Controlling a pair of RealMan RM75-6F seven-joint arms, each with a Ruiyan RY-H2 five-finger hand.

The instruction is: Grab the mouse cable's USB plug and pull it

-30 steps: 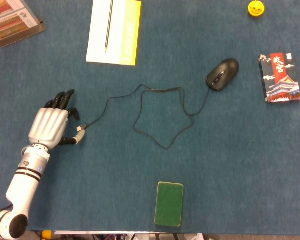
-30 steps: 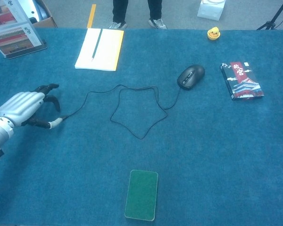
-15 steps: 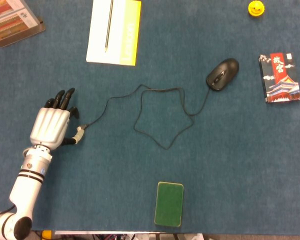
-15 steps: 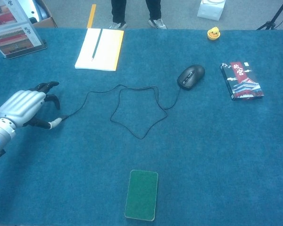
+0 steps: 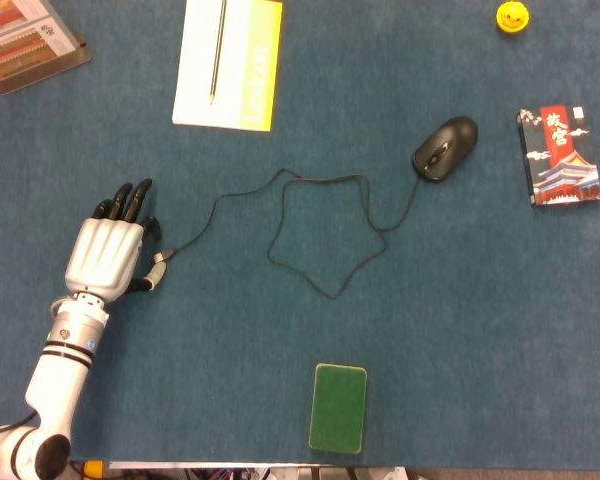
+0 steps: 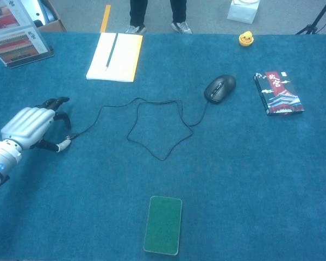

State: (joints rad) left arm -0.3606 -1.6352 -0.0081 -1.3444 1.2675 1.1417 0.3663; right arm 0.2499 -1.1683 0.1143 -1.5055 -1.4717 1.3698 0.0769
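Note:
The black mouse (image 5: 445, 148) lies at the right, and its thin cable (image 5: 325, 235) runs left in a star-shaped loop. The cable ends in the silver USB plug (image 5: 159, 270). My left hand (image 5: 107, 256) lies palm down at the left edge of the loop, and the plug sits at its thumb tip. The other fingers (image 5: 130, 198) point away from me. In the chest view the same hand (image 6: 28, 126) has the plug (image 6: 66, 143) at its thumb, with the mouse (image 6: 219, 88) far to the right. My right hand shows in neither view.
A white and yellow notepad (image 5: 228, 62) with a pencil on it lies beyond the loop. A green block (image 5: 338, 407) sits near the front edge. A patterned box (image 5: 557, 156) and a yellow toy (image 5: 511, 16) are at the right, a booklet stand (image 5: 25, 42) at the far left.
My left hand has hardly moved, and the USB plug is still at the thumb tip. The mouse and the cable loop have hardly shifted.

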